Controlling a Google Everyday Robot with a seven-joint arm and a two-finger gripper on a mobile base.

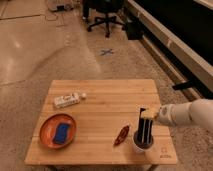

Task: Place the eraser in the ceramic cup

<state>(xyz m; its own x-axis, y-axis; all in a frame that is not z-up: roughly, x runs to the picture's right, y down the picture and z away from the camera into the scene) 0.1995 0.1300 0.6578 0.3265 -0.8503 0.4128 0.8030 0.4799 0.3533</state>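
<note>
Gripper sits above the small white ceramic cup near the right front of the wooden slatted table, its long black striped fingers open. The fingers point down at the cup. 1 orange-brown shallow plate holds 1 blue block. 1 dark red pointed object lies just left of the cup. 1 white tube lies at left. Arm is cut off at the right edge.

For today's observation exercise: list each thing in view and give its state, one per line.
Gripper fingers: pointing down at cup.
Cup: upright on table.
Gripper: open, above cup.
Plate: holds blue block.
Tube: lying flat.
Red object: lying beside cup.
</note>
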